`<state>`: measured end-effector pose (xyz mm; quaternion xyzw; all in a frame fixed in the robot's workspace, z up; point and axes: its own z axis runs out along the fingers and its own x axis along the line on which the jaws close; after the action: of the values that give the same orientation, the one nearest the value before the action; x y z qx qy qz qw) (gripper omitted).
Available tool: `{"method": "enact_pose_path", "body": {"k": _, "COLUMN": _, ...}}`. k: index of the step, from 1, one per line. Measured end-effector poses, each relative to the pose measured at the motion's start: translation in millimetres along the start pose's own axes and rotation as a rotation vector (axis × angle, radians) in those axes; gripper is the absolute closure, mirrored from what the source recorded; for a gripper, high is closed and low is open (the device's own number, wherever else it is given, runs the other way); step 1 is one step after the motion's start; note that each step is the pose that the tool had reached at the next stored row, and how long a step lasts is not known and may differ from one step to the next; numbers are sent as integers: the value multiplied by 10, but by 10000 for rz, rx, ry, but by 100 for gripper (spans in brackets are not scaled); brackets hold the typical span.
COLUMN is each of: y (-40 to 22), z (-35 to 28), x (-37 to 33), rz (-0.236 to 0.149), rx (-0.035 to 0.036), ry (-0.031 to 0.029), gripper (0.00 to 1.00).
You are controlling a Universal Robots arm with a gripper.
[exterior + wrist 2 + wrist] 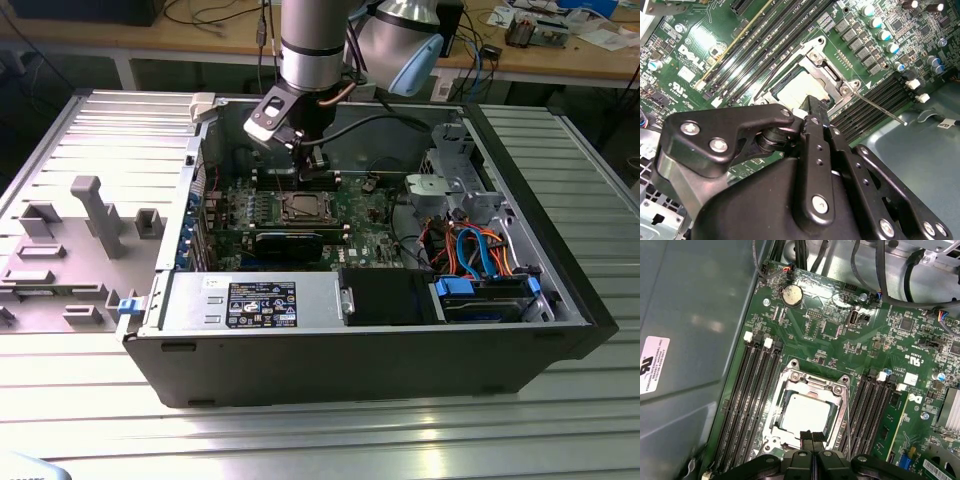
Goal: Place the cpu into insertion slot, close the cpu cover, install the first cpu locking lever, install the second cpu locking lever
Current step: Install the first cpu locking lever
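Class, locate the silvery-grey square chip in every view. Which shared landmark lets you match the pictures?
Exterior view: the silvery-grey square chip lies mid-board, just below the black tool.
First wrist view: the chip lies inside the silver frame, just beyond the tool's tip.
Second wrist view: the chip is partly hidden behind the tool.
Shared landmark: long black memory slots flanking it.

Silvery-grey cpu [807, 412], silver cpu cover [812, 381], green circuit board [805, 347], black pincer [811, 436]

- cpu [807, 412]: silvery-grey square chip, lying flat in the slot, metal top up.
- slot [810, 389]: set in the green board [805, 335]; a dark rim shows beside the chip.
- cover [842, 407]: silver frame, lying flat around the chip, which shows through its cut-out.
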<state>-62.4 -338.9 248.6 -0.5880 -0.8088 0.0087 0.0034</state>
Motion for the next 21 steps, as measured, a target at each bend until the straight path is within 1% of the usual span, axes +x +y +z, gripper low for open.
{"method": "enact_pose_path", "body": {"k": 21, "y": 0, "z": 0, "x": 0, "rz": -291, "rx": -1, "ry": -6, "gripper": 89}}
